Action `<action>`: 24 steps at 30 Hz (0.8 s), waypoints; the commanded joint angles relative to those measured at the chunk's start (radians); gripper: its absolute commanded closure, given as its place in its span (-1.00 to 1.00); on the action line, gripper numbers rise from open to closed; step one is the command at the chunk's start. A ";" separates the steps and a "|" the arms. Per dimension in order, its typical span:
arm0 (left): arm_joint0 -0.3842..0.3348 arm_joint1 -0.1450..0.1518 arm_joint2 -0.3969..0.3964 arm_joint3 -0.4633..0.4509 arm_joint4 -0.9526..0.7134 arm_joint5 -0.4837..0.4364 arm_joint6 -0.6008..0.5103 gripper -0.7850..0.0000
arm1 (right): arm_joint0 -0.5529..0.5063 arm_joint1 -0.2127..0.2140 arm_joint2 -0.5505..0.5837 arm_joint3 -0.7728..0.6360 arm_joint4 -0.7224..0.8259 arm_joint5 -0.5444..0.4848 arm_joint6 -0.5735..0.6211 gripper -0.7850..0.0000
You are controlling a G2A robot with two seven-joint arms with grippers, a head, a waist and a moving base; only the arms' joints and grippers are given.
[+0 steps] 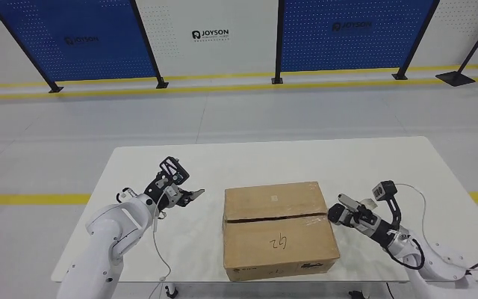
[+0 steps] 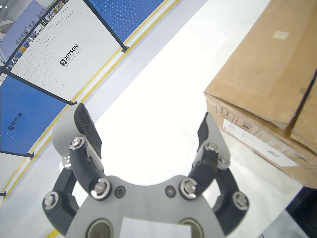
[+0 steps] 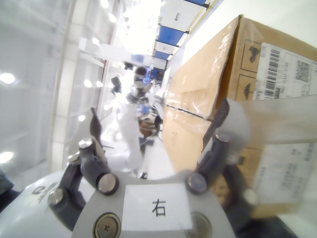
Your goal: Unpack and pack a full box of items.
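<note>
A closed brown cardboard box (image 1: 277, 230) sits in the middle of the white table, its two top flaps meeting along a seam. My left gripper (image 1: 196, 195) hovers just left of the box, open, with nothing between its fingers (image 2: 88, 125). The box (image 2: 267, 82) stands off to one side of it in the left wrist view. My right gripper (image 1: 337, 208) is at the box's right side near the seam, open and empty. In the right wrist view the box (image 3: 205, 80) is very close, with one finger (image 3: 218, 117) by its top edge.
The white table (image 1: 172, 164) has free room behind the box and at both ends. Blue and white partition panels (image 1: 224, 34) stand on the floor beyond the table. Printed labels (image 3: 287, 77) cover the box's side wall.
</note>
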 commanded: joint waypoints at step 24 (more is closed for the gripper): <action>0.000 0.000 0.000 0.000 0.000 0.000 0.000 -1.00 | -0.011 0.011 -0.014 0.003 0.012 -0.001 -0.012 -1.00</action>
